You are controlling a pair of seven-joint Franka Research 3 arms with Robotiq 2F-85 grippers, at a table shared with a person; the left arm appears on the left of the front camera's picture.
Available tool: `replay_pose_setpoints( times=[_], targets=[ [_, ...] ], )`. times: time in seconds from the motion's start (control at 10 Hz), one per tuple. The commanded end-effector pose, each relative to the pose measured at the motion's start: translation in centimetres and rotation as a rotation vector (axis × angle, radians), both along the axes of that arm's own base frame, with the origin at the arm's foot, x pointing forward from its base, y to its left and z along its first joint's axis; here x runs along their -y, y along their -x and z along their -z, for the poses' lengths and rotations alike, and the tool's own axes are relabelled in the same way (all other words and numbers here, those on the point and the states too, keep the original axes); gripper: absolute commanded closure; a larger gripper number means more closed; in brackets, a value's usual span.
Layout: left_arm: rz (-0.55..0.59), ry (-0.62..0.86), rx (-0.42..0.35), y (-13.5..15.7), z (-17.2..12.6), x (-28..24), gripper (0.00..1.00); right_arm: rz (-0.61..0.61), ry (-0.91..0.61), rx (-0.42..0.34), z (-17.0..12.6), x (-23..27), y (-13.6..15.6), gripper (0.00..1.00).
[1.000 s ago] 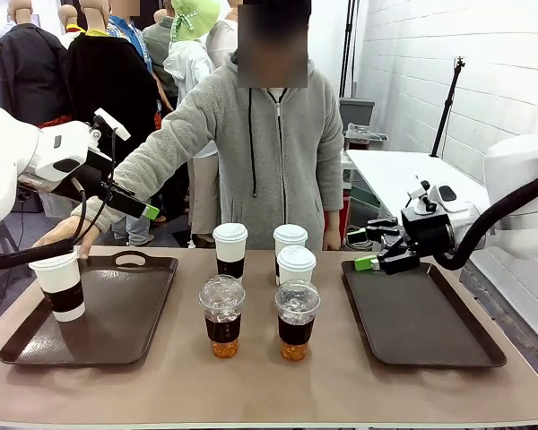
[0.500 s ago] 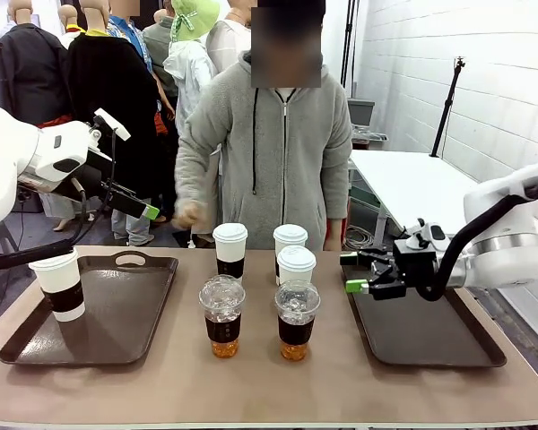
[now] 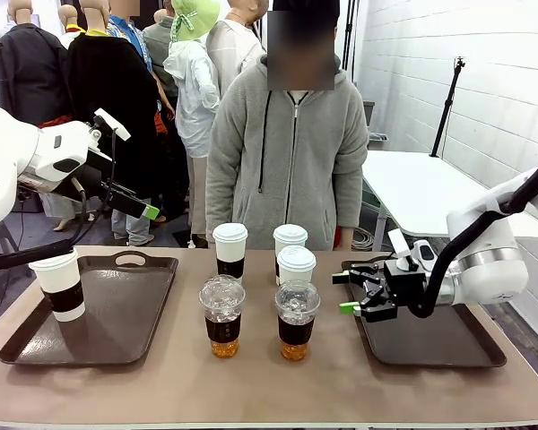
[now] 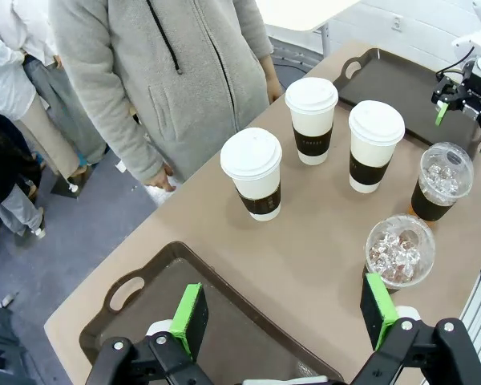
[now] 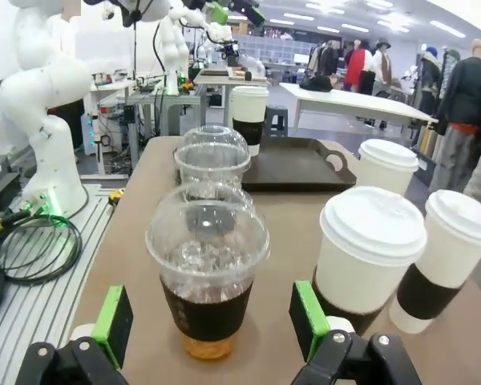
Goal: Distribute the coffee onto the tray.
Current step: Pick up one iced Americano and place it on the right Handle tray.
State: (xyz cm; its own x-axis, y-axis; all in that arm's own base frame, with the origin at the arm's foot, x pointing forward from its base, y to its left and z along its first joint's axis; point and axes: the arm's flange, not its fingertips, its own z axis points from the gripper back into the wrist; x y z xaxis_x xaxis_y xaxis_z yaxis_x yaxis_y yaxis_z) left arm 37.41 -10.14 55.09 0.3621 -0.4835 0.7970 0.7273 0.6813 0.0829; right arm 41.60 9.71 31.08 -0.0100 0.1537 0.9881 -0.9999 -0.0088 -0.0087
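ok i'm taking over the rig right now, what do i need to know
Left gripper: open, holding nothing, raised over the left tray.
Right gripper: open, holding nothing, low at the right tray's inner edge, aimed at the right clear cup, not touching it.
Done: one white cup stands on the left tray.
Left: three more white cups, the left clear cup and the right clear cup stand on the table between the trays. The right clear cup is probably next.

**Desk laid with two trays and six cups**

The tan desk (image 3: 161, 385) carries a dark left tray (image 3: 117, 322) and a dark right tray (image 3: 430, 336) at its ends. Between them stand three white lidded cups (image 3: 229, 251) and, on the robot's side, two clear domed cups (image 3: 222, 315).
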Motion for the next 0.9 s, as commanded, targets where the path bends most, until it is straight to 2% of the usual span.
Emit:
replay_pose_setpoints(
  times=[0.0, 0.2, 0.3, 0.7, 0.8],
  targets=[
    [-0.005, 0.000, -0.002, -0.1, 0.0, -0.1, 0.00, 0.030, -0.014, 0.028, 0.9, 0.0, -0.6, 0.00],
    [-0.005, 0.000, -0.002, -0.1, 0.0, -0.1, 0.00, 0.078, 0.030, 0.025, 0.3, 0.6, -0.1, 0.00],
    [-0.005, 0.000, -0.002, -0.1, 0.0, -0.1, 0.00, 0.015, 0.008, 0.001, 0.9, 0.6, -0.2, 0.00],
    [-0.005, 0.000, -0.002, -0.1, 0.0, -0.1, 0.00, 0.025, 0.017, 0.005, 0.8, 0.8, -0.3, 0.00],
    [-0.005, 0.000, -0.002, -0.1, 0.0, -0.1, 0.00, 0.025, -0.003, 0.010, 1.6, 0.4, -0.5, 0.00]
  ],
)
